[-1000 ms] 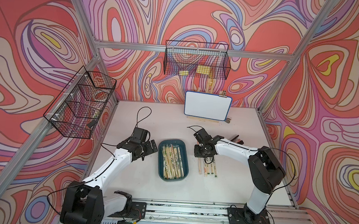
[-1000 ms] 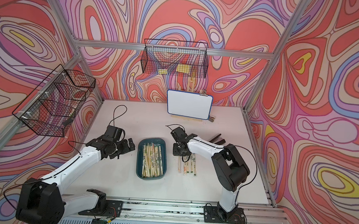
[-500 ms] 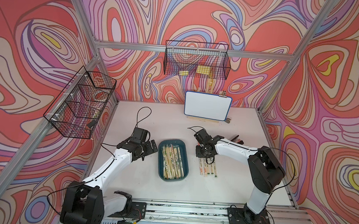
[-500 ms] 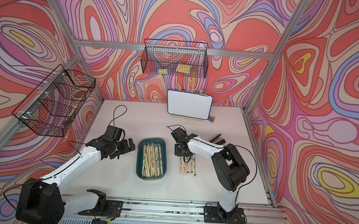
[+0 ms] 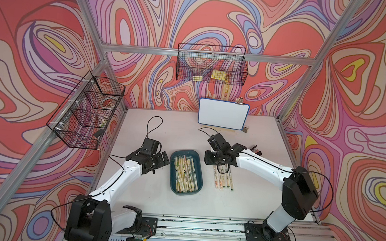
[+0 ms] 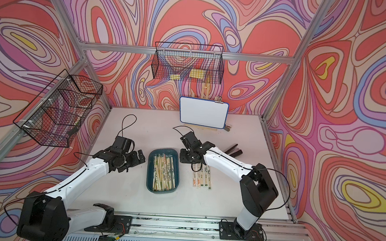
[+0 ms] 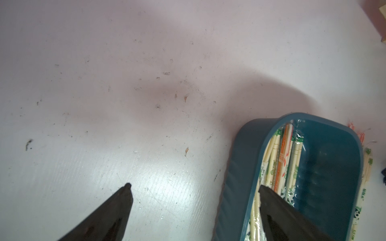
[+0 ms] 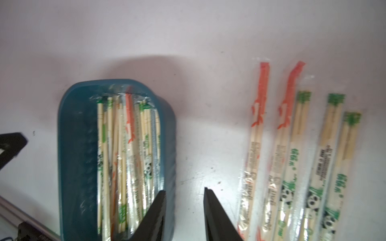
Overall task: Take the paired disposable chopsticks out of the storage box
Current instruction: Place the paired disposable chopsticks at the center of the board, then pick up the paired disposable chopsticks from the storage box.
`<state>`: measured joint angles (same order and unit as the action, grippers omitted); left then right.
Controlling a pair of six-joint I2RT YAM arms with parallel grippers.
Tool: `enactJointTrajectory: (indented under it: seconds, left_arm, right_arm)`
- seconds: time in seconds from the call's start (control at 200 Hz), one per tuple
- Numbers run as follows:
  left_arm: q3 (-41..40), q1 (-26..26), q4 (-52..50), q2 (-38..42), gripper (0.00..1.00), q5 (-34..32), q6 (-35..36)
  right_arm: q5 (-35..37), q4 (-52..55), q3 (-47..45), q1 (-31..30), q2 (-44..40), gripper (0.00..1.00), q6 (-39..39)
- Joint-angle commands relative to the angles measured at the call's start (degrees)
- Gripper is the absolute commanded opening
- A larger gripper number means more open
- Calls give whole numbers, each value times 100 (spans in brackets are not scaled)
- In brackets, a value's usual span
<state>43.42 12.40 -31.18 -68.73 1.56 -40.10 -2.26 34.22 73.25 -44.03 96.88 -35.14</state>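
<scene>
1. In a top view I see the storage box [image 5: 185,193] just below frame centre on the tabletop [image 5: 182,125], with the paired disposable chopsticks [image 5: 184,174] piled inside.
2. Five more sleeved pairs [image 8: 292,156] lie in a row on the tabletop, right of the box and clear of it.
3. Right hand [image 8: 184,189]: fingers parted, nothing between them. It hangs over bare tabletop between box and row.
4. Left hand [image 7: 194,185]: fingers wide apart, empty, one over the box's edge and the other over bare tabletop.
</scene>
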Motion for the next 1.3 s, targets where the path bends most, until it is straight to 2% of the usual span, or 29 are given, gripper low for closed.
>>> enactJointTrajectory:
  seconds: [0.0,0.155,0.471,1.072,1.297]
  left_arm:
    - [-70,17,55,12,100,-108,-33]
    - [-70,24,63,-8,100,-59,-55]
    - [10,15,59,-44,100,-77,23]
    - [-61,17,95,-24,100,-51,19]
    - [-79,21,114,-19,100,-37,10]
  right_arm:
    - [-187,-129,348,-442,335,35,-140]
    - [-286,-228,544,-692,894,33,-312]
    - [-342,-306,663,-822,1463,28,-391]
    - [-323,-280,944,-844,2052,28,-336]
    - [-314,-264,980,-839,2137,20,-308]
